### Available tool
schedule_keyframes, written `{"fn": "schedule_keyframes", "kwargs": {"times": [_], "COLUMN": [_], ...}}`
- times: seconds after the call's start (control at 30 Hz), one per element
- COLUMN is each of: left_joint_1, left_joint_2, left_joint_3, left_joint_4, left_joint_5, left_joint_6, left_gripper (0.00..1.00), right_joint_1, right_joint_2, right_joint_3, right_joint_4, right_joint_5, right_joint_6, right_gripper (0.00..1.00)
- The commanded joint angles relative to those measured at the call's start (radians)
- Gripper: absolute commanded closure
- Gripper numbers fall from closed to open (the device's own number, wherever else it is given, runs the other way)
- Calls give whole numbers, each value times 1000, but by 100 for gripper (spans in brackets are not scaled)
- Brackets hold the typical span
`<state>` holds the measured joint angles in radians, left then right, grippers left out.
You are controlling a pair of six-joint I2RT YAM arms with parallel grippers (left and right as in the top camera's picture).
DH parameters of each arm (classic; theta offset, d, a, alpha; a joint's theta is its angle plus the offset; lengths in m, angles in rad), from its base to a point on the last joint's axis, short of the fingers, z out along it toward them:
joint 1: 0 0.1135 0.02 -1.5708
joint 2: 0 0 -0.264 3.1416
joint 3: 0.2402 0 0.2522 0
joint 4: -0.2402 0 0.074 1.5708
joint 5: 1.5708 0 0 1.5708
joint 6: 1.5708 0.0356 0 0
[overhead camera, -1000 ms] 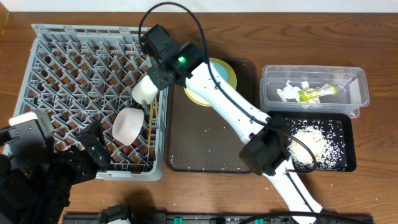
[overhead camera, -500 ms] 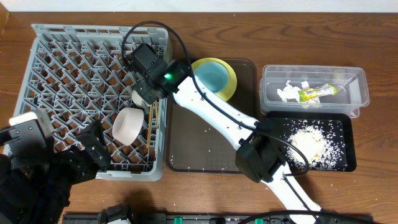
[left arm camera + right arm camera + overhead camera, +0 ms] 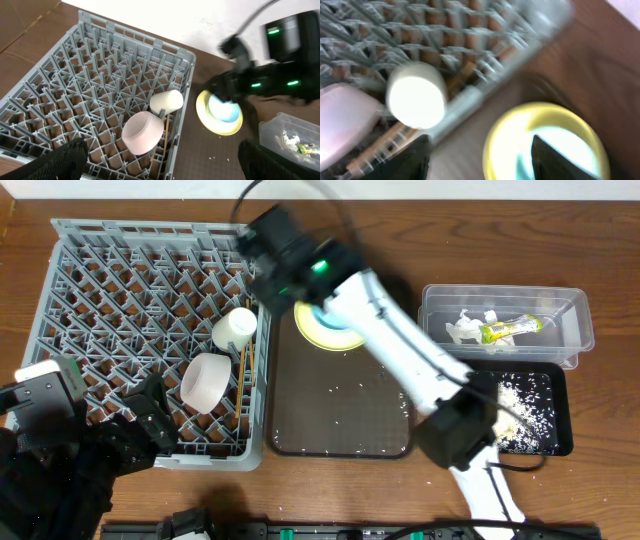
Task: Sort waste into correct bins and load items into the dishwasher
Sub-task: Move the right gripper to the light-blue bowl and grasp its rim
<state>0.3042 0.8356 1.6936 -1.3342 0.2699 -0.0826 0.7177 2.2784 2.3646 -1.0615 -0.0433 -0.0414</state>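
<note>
Tool: right gripper (image 3: 479, 150) jaws spread, empty, over right edge of rack (image 3: 120, 280) | white cup (image 3: 235, 328) lying in rack, clear of fingers | I judge blue bowl (image 3: 223, 109) on yellow plate (image 3: 318, 332) next: on brown tray (image 3: 340, 410), just beside gripper, right arm nearer | left gripper (image 3: 165, 156) wide, empty.

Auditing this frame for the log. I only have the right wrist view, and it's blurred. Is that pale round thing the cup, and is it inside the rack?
Observer: Yes. Overhead, the small white cup lies on its side inside the grey rack, close to its right wall.
Operator: Where is the other arm?
Observer: The left gripper hangs at the rack's front edge, open and empty.
Operator: Is any waste binned?
Observer: The green-and-yellow wrapper and paper scraps sit in the clear tub.
</note>
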Motion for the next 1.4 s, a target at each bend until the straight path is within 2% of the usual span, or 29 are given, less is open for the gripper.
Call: {"fn": "schedule_keyframes", "kwargs": {"times": [0.0, 0.13, 0.47, 0.6, 0.73, 0.9, 1.0, 1.23, 1.37], "left_joint_1": [2, 2, 2, 2, 2, 2, 2, 2, 2], "left_joint_2": [0, 0, 0, 0, 0, 0, 0, 0, 0], "left_joint_3": [4, 4, 4, 4, 4, 4, 4, 5, 4], "left_joint_4": [3, 3, 3, 4, 3, 4, 3, 3, 4], "left_joint_5": [-6, -6, -6, -6, -6, -6, -6, -6, -6], "left_joint_6": [-9, -9, -9, -9, -9, -9, -9, -9, -9], "left_gripper": [3, 3, 3, 3, 3, 3, 3, 3, 3], "right_joint_1": [-53, -94, -104, -91, -91, -90, -91, -100, -107], "right_joint_2": [1, 31, 50, 50, 50, 50, 49, -80, -182], "right_joint_3": [-10, -79, -316, -359, -380, -381, -380, -314, -312], "right_joint_4": [-78, -106, 54, 75, 76, 74, 74, 97, 206], "right_joint_5": [1, 1, -66, -65, -58, -58, -58, -68, -213], "right_joint_6": [-23, -28, -27, -27, -27, -27, -27, -2, 39], "right_gripper": [33, 34, 39, 50, 75, 80, 99, 99, 99]}}
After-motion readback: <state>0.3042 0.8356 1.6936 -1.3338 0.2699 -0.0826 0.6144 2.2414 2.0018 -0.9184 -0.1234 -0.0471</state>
